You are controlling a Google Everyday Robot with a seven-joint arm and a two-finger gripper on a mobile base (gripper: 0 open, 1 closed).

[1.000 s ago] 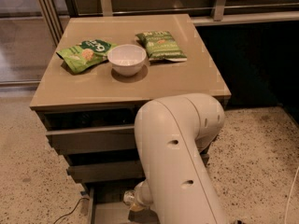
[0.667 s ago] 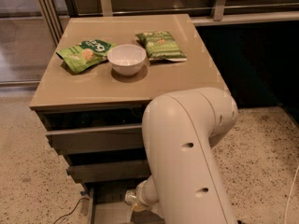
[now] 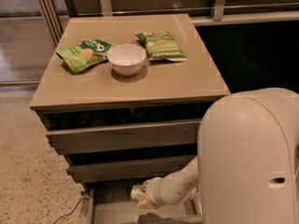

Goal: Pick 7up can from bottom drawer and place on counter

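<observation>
The jaws, at the tip of the arm and over the open bottom drawer, pinch the 7up can, a small silvery-white cylinder with dark green marks; well above the jaws, the table carries a white bowl

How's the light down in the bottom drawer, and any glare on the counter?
Camera view: the bottom drawer is dim and shadowed; the gripper holds the pale 7up can over it. Camera view: the counter carries a soft sheen, no harsh glare.
</observation>
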